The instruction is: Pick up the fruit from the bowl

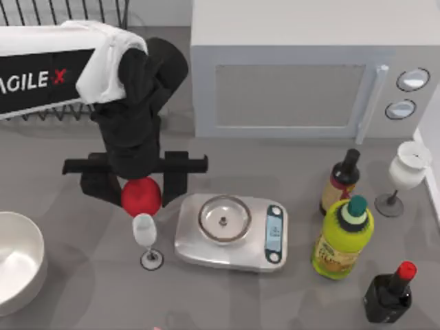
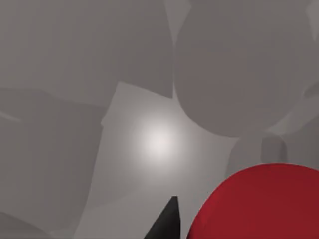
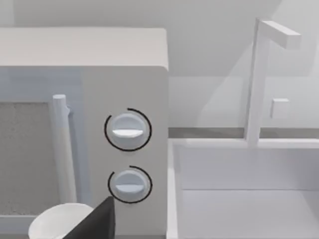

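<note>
Left claw (image 1: 141, 180) over the bench (image 1: 82, 295), clamped on the fruit (image 1: 141, 196), a red ball held between the black fingers, well apart from the bowl (image 1: 20, 265) at the bench's left edge. Fruit (image 2: 259, 204) also fills a corner of the left wrist view. Small wine glass (image 1: 146, 237) just below the fruit, scale (image 1: 230, 230) beside it to the right. Microwave (image 1: 302, 89) behind. Bottles (image 1: 342, 237) at right. Right claw: cannot tell.
</note>
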`<state>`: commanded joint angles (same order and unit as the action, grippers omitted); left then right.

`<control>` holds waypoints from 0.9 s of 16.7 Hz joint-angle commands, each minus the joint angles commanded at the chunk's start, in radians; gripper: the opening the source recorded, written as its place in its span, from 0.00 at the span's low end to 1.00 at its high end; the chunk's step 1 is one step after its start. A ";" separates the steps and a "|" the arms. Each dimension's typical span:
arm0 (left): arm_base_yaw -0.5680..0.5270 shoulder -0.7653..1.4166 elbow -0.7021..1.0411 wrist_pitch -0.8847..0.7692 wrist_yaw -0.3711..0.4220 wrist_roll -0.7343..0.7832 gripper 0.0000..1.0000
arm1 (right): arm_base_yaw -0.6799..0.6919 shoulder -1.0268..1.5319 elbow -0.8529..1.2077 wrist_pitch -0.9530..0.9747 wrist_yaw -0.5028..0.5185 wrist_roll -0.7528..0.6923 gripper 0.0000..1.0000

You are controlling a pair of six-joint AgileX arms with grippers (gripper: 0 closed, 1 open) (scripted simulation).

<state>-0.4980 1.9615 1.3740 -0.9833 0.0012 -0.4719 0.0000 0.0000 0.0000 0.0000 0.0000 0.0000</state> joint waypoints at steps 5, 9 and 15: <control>0.000 0.000 0.000 0.000 0.000 0.000 0.53 | 0.000 0.000 0.000 0.000 0.000 0.000 1.00; 0.000 0.000 0.000 0.000 0.000 0.000 0.83 | 0.000 0.000 0.000 0.000 0.000 0.000 1.00; 0.000 0.000 0.000 0.000 0.000 0.000 1.00 | 0.000 0.000 0.000 0.000 0.000 0.000 1.00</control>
<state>-0.4980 1.9615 1.3740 -0.9833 0.0012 -0.4719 0.0000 0.0000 0.0000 0.0000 0.0000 0.0000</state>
